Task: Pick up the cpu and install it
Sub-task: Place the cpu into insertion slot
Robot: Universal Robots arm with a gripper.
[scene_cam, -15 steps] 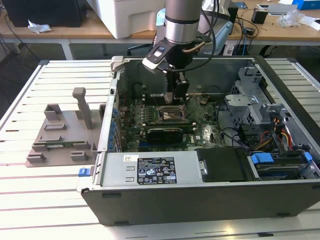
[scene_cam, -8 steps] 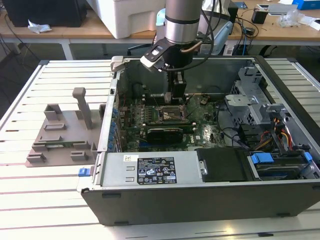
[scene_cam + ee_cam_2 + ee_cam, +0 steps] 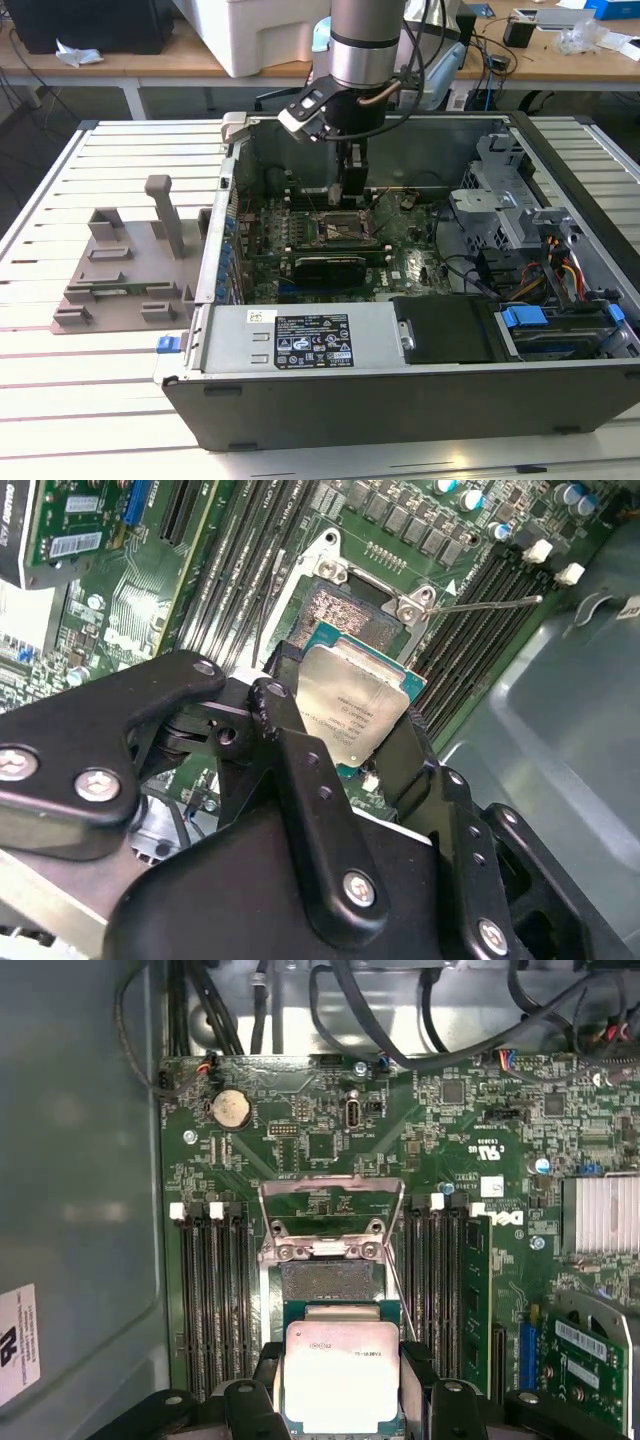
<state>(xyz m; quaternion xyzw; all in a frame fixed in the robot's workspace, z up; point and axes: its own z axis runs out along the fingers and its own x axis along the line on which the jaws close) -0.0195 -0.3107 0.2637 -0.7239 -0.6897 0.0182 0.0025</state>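
**Cpu held over the motherboard socket.** The gripper reaches down into the open computer case. Its black fingers pinch the chip by two opposite edges, silver lid upward. The cpu is not seated: it hangs partly over one edge of the socket. The socket's contact field lies bare, and the load plate is hinged up on the side of the socket away from the chip. Judged from here, good practice is to square the chip to the socket frame, centre it, keep it level, and lower it without sliding across the contacts. The first wrist view gives that alignment square-on. The second wrist view shows the grip obliquely, with the release lever swung out beside the socket. The exterior view shows the gripper's height above the socket.
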